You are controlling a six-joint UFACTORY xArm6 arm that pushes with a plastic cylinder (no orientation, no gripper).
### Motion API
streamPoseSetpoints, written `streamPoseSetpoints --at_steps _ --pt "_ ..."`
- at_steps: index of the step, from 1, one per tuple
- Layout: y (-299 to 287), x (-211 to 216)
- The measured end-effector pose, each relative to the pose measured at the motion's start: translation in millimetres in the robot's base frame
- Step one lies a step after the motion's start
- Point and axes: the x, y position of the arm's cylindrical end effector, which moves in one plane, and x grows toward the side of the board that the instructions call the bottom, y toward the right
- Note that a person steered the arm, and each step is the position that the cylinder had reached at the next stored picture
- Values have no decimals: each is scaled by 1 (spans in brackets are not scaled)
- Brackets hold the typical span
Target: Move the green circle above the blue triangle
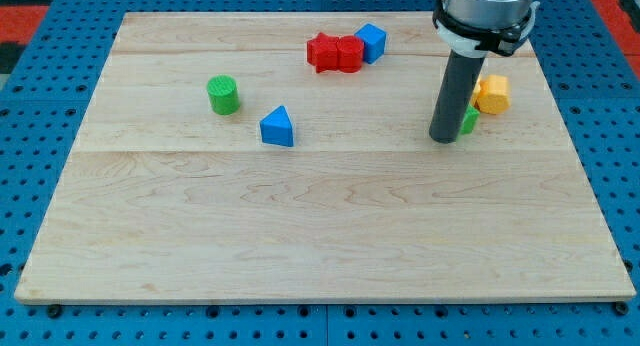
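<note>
Resting on the board at the view's right, my tip (442,139) is a bare rod with nothing held, touching a small green block (469,120). Leftward lies the blue triangle (278,127); the green circle (223,94) sits just up-left of it. Farther back are a yellow block (493,93), red blocks (335,53) and a blue cube (372,41).

Green circle (223,94), blue triangle (278,127), red block (335,53), yellow block (492,94), pale wood board (320,226).
</note>
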Motion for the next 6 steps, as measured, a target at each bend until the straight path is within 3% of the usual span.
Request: streamPoseSetpoints --at_steps 1,2,3,4,5,6 --pt "0 3" --pt "-42 42" --pt "-123 87" --pt "-234 74" --pt "-272 8" --pt "-313 -32"
